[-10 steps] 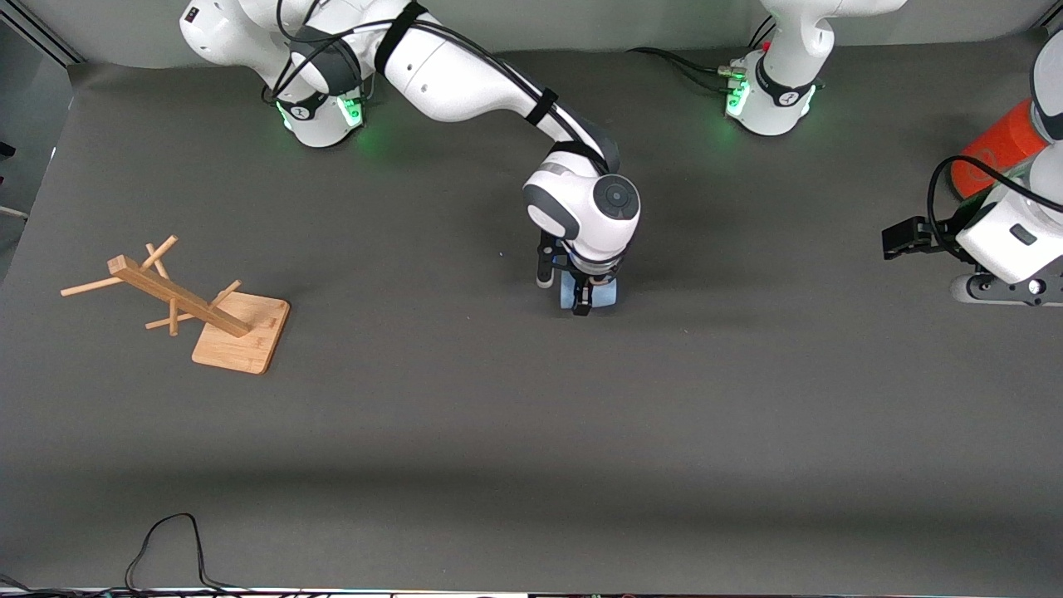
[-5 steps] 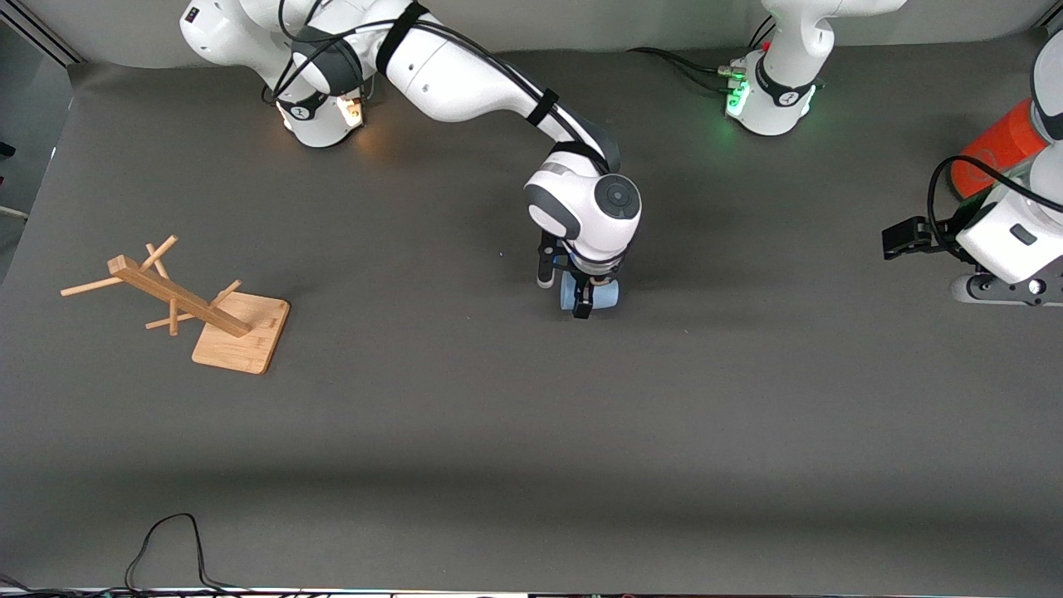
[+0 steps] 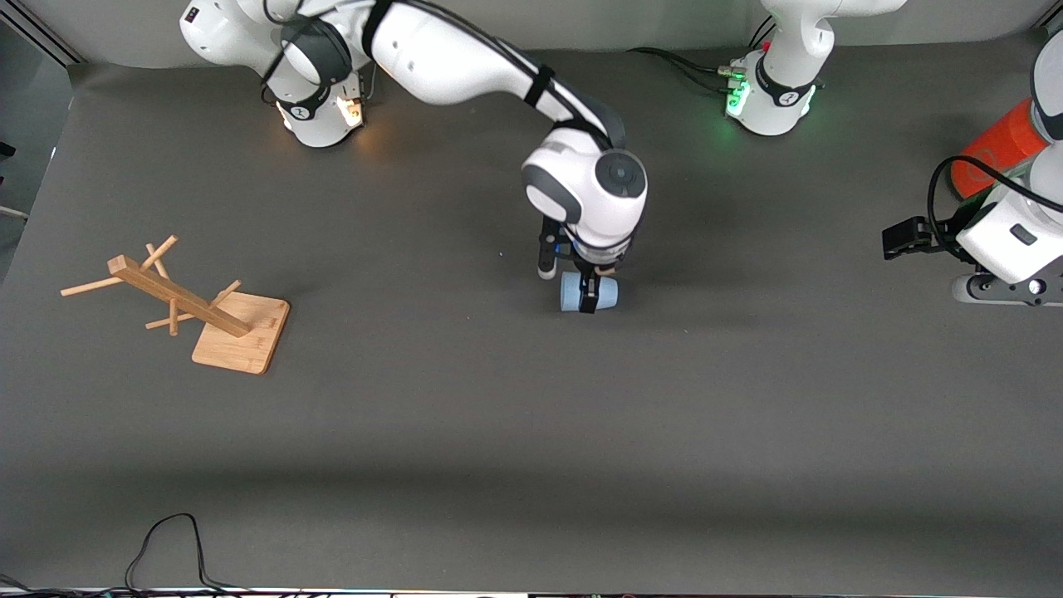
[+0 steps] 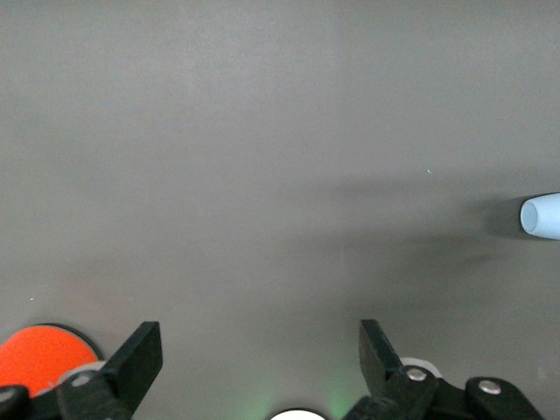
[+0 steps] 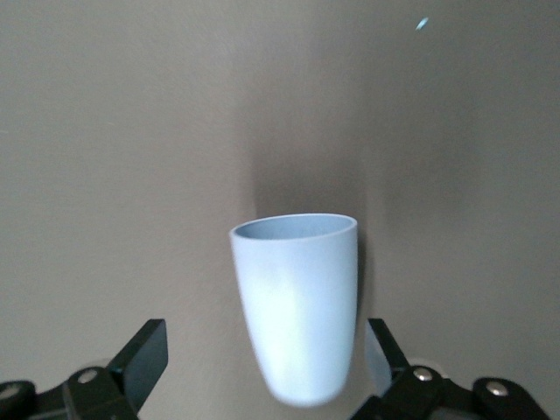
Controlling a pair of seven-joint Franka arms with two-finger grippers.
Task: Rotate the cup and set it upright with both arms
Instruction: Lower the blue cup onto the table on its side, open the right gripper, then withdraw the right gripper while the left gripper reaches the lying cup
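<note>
The pale-blue cup (image 3: 606,292) lies on its side in the middle of the table. My right gripper (image 3: 587,289) hangs over it, open. In the right wrist view the cup (image 5: 297,306) lies between the spread fingers (image 5: 140,359), closer to one of them, with its darker-blue mouth pointing away from the hand. My left gripper (image 3: 988,289) waits over the left arm's end of the table, open and empty (image 4: 258,367). The left wrist view shows the cup (image 4: 542,216) far off.
An orange can (image 3: 996,149) stands at the left arm's end, partly hidden by that arm; it also shows in the left wrist view (image 4: 44,359). A wooden peg rack (image 3: 208,307) stands toward the right arm's end. A black cable (image 3: 166,540) lies at the near edge.
My right wrist has risen a little above the cup, which now shows more fully. The right base light turned from green to orange. The left arm has not moved.
</note>
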